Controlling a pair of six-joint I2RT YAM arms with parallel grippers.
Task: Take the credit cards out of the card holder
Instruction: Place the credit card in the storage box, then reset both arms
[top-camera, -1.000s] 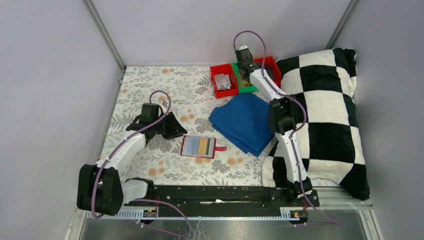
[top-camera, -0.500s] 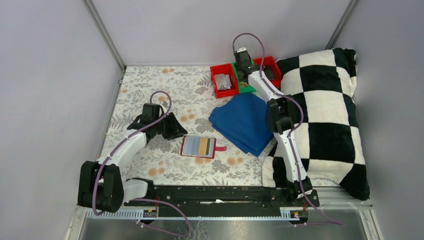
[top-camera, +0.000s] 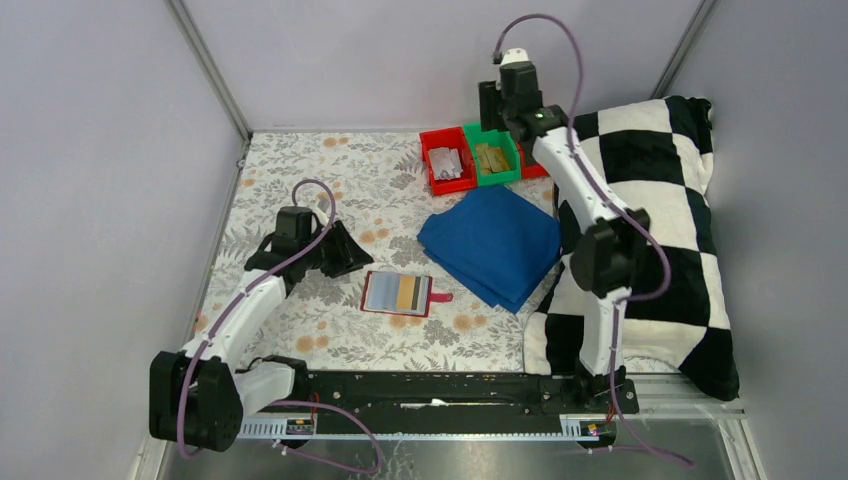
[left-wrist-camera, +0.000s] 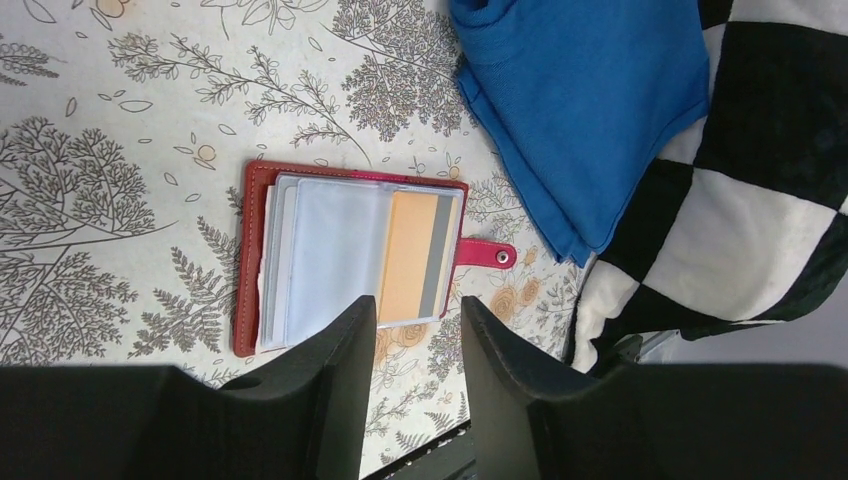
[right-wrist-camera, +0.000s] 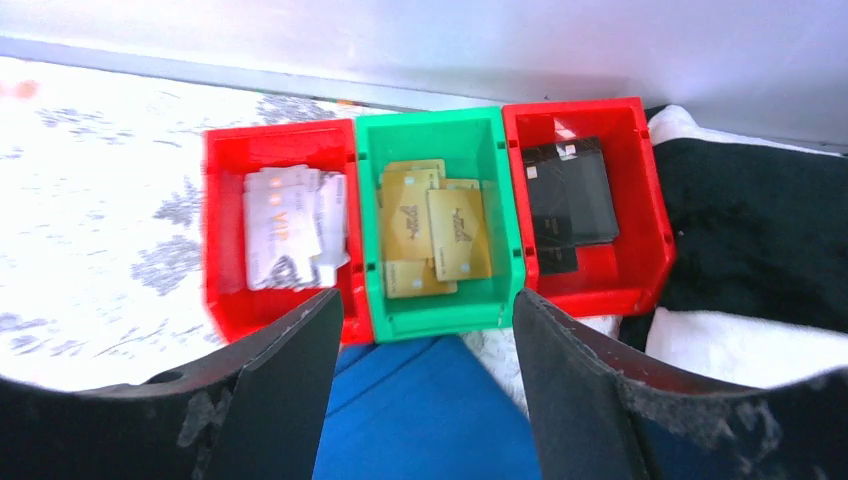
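Card holder (top-camera: 398, 293), red, lies open and flat on the floral tablecloth (top-camera: 300, 180), nearest the arm bases. Its strap tab (top-camera: 441, 296) points toward the folded blue cloth (top-camera: 490, 243). In its clear sleeves a pale card (left-wrist-camera: 335, 255) sits beside a tan-yellow card (left-wrist-camera: 408, 255) with a grey stripe. The left gripper (left-wrist-camera: 418, 305) hangs just left of the holder and apart from it, fingers parted with nothing between them. In the left wrist view the two tips frame the holder's edge at the tan-yellow card. Right of the cloth lies a black-and-white checked pillow (top-camera: 660, 220). At the far edge stand three bins in a row: a left red bin (right-wrist-camera: 225, 145) with whitish cards (right-wrist-camera: 285, 225), a green bin (right-wrist-camera: 430, 125) with gold cards (right-wrist-camera: 435, 230), and a right red bin (right-wrist-camera: 570, 108) with dark cards (right-wrist-camera: 570, 195). The right gripper (right-wrist-camera: 428, 300) hovers above them, fingers spread wide and empty, with the green bin between its tips in the right wrist view
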